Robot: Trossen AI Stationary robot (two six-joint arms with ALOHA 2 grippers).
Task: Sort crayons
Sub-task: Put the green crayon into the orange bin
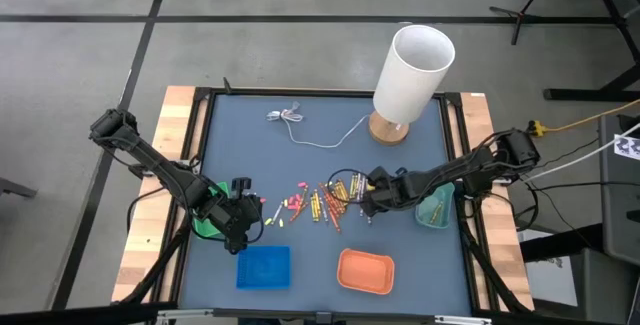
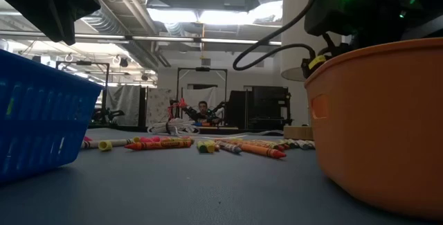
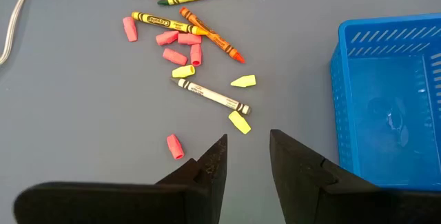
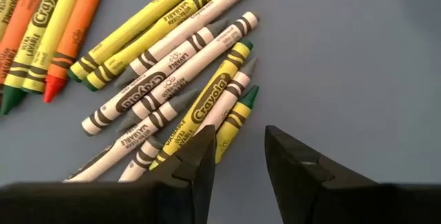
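Observation:
The crayons (image 1: 322, 201) lie scattered flat on the blue-grey mat, mid-table: yellow, orange, red, pink and white-wrapped sticks and short stubs. They form a row in the low view (image 2: 208, 144). My left gripper (image 1: 252, 227) hangs open at the left end of the scatter, above a bare patch, close to a yellow stub (image 3: 239, 121) and a white-wrapped crayon (image 3: 210, 95). My right gripper (image 4: 238, 154) is open and low over the right end of the pile (image 1: 365, 205). One finger (image 4: 196, 156) hides the ends of yellow and white-wrapped crayons (image 4: 207, 107). The end of a yellow crayon shows between its fingers.
A blue tray (image 1: 264, 266) and an orange tray (image 1: 365, 270) sit near the front edge. A green tray (image 1: 203, 227) lies under my left arm and a teal one (image 1: 436, 208) by my right. At the back are a white lamp (image 1: 410, 70) and a thin white cable (image 1: 300, 125).

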